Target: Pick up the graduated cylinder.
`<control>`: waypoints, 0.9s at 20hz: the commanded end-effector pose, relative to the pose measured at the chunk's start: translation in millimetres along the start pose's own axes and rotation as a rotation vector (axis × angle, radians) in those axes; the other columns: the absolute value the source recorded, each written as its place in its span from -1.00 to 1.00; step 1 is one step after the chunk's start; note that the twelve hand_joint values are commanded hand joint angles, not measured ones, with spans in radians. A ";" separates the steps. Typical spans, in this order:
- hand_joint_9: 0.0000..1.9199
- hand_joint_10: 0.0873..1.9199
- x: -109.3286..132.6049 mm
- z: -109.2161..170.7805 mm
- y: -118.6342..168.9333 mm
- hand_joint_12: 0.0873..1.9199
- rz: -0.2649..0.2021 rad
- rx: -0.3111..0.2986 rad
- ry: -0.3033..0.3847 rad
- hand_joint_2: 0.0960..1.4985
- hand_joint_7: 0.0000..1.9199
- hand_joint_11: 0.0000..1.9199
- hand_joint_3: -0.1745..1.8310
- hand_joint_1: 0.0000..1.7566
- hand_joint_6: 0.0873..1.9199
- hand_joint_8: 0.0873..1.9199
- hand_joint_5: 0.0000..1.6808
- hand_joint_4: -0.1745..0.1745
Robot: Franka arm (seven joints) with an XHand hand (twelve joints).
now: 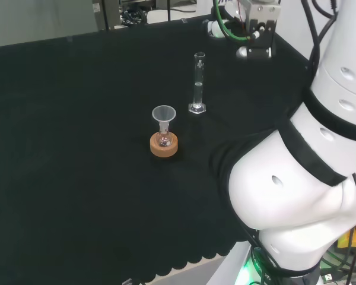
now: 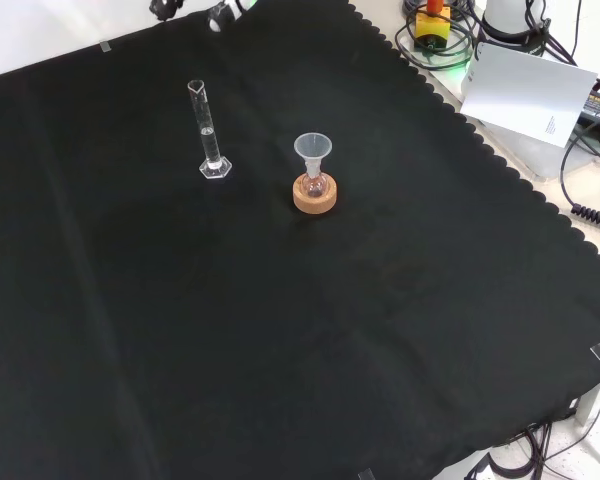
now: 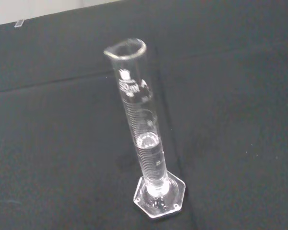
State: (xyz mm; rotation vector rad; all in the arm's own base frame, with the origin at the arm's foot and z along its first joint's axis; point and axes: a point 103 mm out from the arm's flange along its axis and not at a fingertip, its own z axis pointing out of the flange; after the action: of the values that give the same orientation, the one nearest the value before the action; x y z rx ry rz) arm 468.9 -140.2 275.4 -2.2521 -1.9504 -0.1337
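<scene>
Cylinder (image 1: 198,83): stands upright, long axis vertical, left of and nearer than the wrist in the head view.
Hand: fingers open, holding nothing.

Clear glossy glass graduated cylinder (image 3: 143,139) on matt black cloth (image 3: 240,96); cork stand (image 1: 164,145).
</scene>
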 end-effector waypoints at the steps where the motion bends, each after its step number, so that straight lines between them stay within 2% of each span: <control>1: -0.50 -0.41 -28.6 22.0 34.2 0.36 -0.012 -0.101 0.089 0.55 -0.81 -0.66 -0.72 -0.67 -1.00 -0.40 -0.61 -0.26; 5: -0.44 -0.40 -33.9 38.9 34.3 0.35 -0.038 -0.116 0.133 0.51 -0.76 -0.60 -0.73 -0.69 -1.00 -0.37 -0.60 -0.24; 13: -0.29 -0.43 -44.6 73.7 30.1 0.31 -0.042 -0.076 0.178 0.44 -0.60 -0.44 -0.72 -0.65 -1.00 -0.33 -0.52 -0.15; 16: -0.28 -0.43 -49.3 81.5 27.7 0.31 -0.050 -0.097 0.230 0.42 -0.58 -0.41 -0.72 -0.61 -1.00 -0.33 -0.51 -0.15; 18: -0.27 -0.44 -51.0 85.4 25.8 0.31 -0.082 -0.130 0.283 0.39 -0.56 -0.39 -0.73 -0.54 -1.00 -0.33 -0.50 -0.14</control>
State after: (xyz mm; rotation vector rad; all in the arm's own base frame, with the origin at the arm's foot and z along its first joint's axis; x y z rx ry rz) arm 476.2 -199.2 313.3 -2.3137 -1.9868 -0.4244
